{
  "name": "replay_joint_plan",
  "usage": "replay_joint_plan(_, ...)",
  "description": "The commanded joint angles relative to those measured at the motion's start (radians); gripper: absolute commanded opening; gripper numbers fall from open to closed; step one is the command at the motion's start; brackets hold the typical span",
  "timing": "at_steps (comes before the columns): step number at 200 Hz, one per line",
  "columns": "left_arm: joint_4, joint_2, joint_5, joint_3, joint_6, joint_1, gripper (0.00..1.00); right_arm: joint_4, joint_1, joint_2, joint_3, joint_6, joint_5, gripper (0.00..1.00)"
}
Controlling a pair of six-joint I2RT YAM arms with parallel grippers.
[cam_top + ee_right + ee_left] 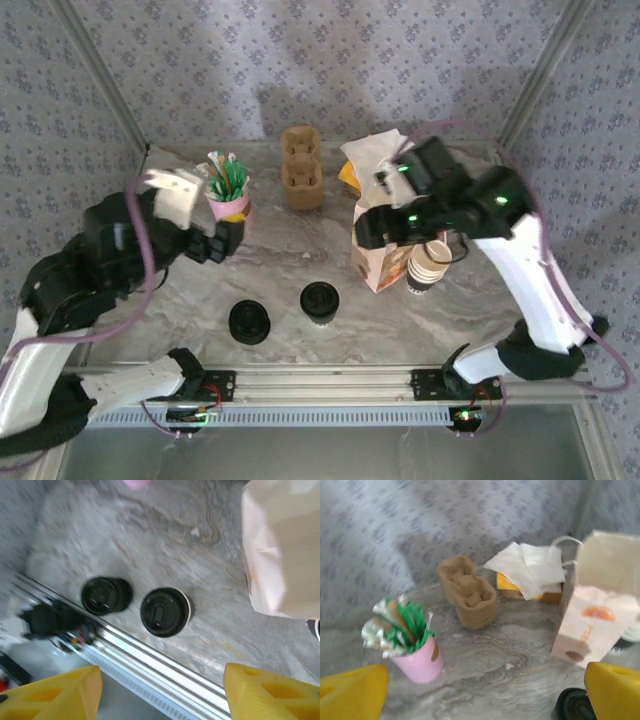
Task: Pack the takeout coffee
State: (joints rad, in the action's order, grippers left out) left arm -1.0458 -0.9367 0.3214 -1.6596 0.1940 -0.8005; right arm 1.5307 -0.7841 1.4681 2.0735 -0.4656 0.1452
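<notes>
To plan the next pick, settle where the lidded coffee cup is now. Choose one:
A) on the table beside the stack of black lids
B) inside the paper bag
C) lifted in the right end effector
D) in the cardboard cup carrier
A: in the top view the takeout coffee stands upright on the table, just right of the stack of black lids and outside the paper bag.

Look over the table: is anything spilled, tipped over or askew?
Nothing is spilled or tipped. The takeout coffee stands upright with its lid on; the paper bag stands too. Only the napkins lie loosely askew over their yellow box.
</notes>
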Motion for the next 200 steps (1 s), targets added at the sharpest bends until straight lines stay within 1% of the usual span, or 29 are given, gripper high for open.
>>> replay_joint_plan(1, -0.135, -0.024, -0.134, 0.074, 0.337, 0.122, 1.00, 0.089, -0.130, 0.098, 0.018, -0.020, -0.154, 0.71)
replay_joint_plan(17, -0.196, -0.034, -0.238, 0.147, 0.437, 0.226, 1.00, 0.093, -0.211, 0.176, 0.001, -0.029, -0.176, 0.75)
replay_joint_plan(32, -0.186, -0.020, -0.325, 0.246, 0.495, 0.301, 1.00, 0.090, -0.272, 0.238, -0.024, -0.034, -0.202, 0.79)
replay_joint_plan(45, -0.150, 0.009, -0.391, 0.340, 0.543, 0.348, 1.00, 0.084, -0.306, 0.287, -0.040, -0.039, -0.203, 0.81)
replay_joint_plan(57, -0.116, 0.046, -0.422, 0.410, 0.575, 0.373, 1.00, 0.071, -0.328, 0.323, -0.062, -0.052, -0.207, 0.84)
replay_joint_plan(76, -0.093, 0.094, -0.421, 0.486, 0.600, 0.389, 1.00, 0.029, -0.346, 0.354, -0.111, -0.075, -0.197, 0.91)
replay_joint_plan(94, -0.088, 0.117, -0.414, 0.526, 0.596, 0.393, 1.00, -0.014, -0.347, 0.366, -0.168, -0.080, -0.147, 0.94)
replay_joint_plan(98, -0.086, 0.117, -0.413, 0.532, 0.593, 0.392, 1.00, -0.021, -0.346, 0.367, -0.178, -0.087, -0.141, 0.99)
replay_joint_plan(101, -0.086, 0.117, -0.412, 0.535, 0.589, 0.394, 1.00, -0.028, -0.346, 0.369, -0.185, -0.093, -0.138, 1.00)
replay_joint_plan(156, -0.012, 0.059, -0.415, 0.561, 0.568, 0.399, 1.00, -0.103, -0.326, 0.397, -0.263, -0.119, -0.148, 1.00)
replay_joint_plan(200, -0.006, 0.032, -0.402, 0.549, 0.556, 0.400, 1.00, -0.114, -0.307, 0.429, -0.259, -0.154, -0.193, 1.00)
